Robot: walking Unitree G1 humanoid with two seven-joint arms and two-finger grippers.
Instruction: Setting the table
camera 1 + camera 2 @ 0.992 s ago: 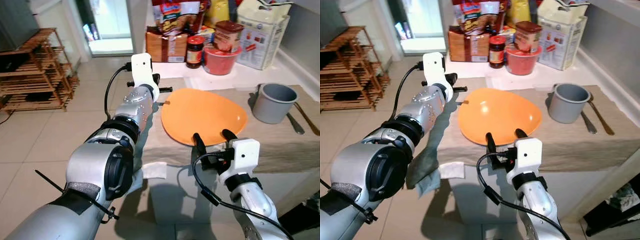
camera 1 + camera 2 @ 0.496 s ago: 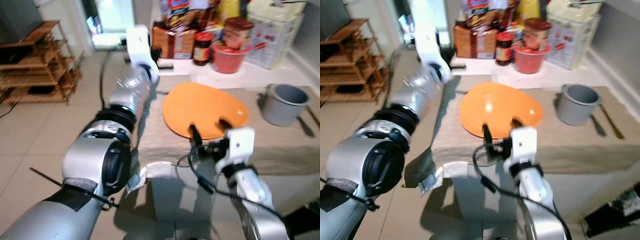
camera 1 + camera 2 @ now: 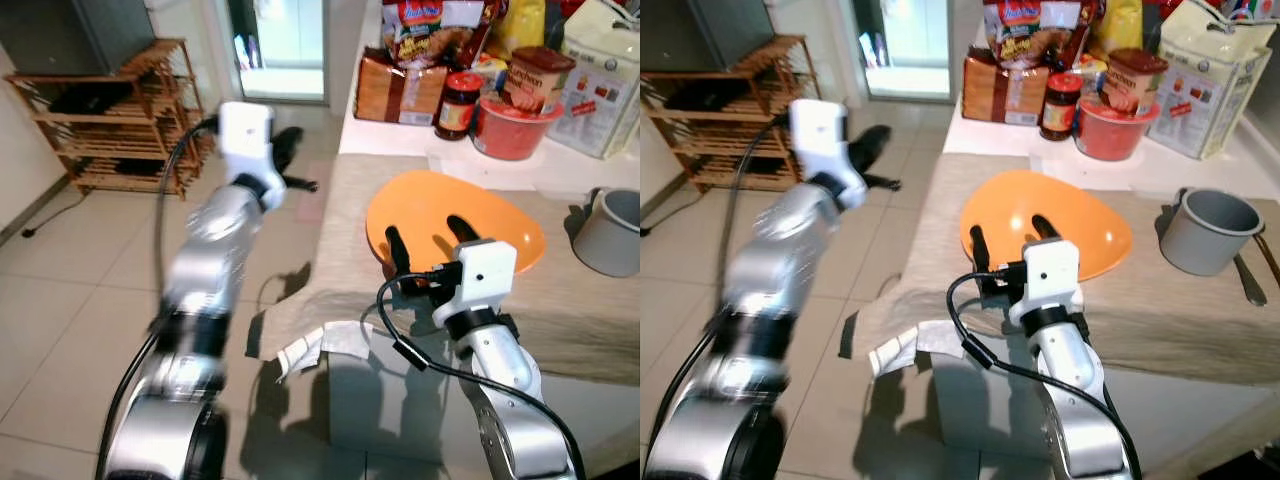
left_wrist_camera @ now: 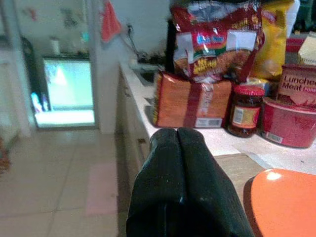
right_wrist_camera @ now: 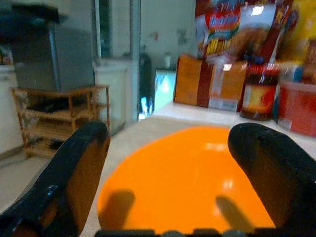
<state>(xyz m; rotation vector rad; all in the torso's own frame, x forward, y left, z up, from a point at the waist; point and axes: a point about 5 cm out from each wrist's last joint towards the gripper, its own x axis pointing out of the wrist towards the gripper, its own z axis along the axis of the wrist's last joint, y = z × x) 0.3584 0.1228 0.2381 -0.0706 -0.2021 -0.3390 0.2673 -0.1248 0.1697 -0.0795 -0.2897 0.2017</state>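
Note:
An orange plate (image 3: 480, 205) lies on the beige cloth (image 3: 940, 240) over the table. My right gripper (image 3: 426, 238) hovers at the plate's near rim, open, with its two black fingers (image 5: 74, 177) spread above the orange surface (image 5: 192, 182) and nothing between them. My left gripper (image 3: 292, 165) is shut with nothing in it; its fingers (image 4: 177, 148) are pressed together. It hangs off the table's left side, over the tiled floor, pointing toward the back counter. A grey cup (image 3: 1203, 230) stands at the right with cutlery (image 3: 1248, 280) beside it.
Food packets, a jar and a red bowl (image 3: 508, 125) crowd the back of the counter. A wooden rack (image 3: 120, 120) stands on the floor at the left. A crumpled white scrap (image 3: 315, 345) hangs at the cloth's front edge.
The camera has shifted. My left arm has swung off the plate's left side, out over the floor. My right gripper stays open, now above the plate's near rim.

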